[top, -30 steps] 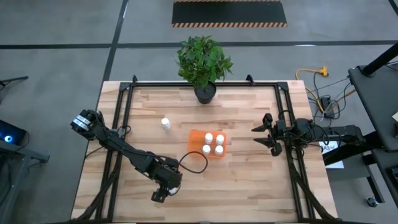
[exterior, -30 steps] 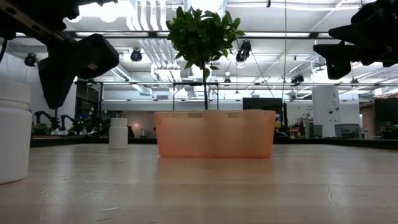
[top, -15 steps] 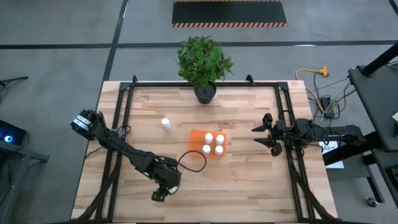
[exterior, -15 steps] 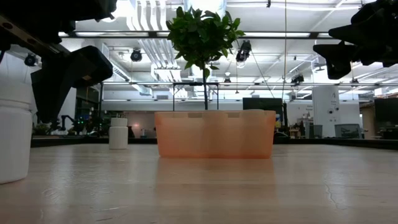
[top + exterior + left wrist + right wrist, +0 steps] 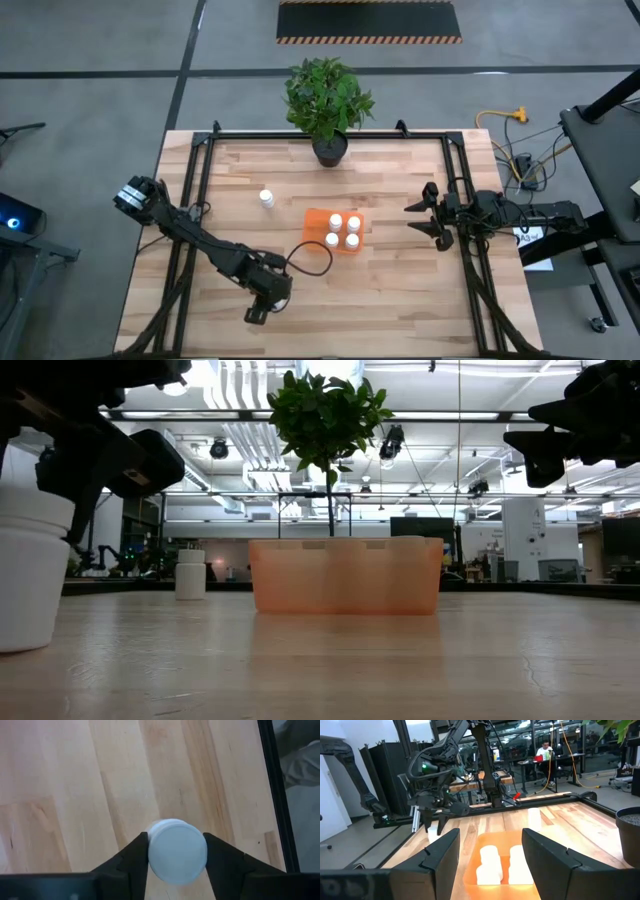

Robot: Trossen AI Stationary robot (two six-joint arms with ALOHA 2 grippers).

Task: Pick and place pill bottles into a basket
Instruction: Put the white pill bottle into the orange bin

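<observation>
White bottle clamped in left hand — base hidden.

White bottles, an orange basket, pale wood and dark metal.

The pill bottles are plain white, caps included: four in the basket, one alone on the table, one between the left gripper's black fingers, its cap faintly bluish white. The basket is bright translucent orange, unpatterned. The table is light blond wood in long planks of varying tan, with darker grain streaks, edged by a black frame. Both arms are dark, the right gripper black too. The plant has deep green leaves in a black pot. The floor is grey, carrying a black mat bordered with yellow-and-black hazard stripes; a yellow cable lies beside the table.
</observation>
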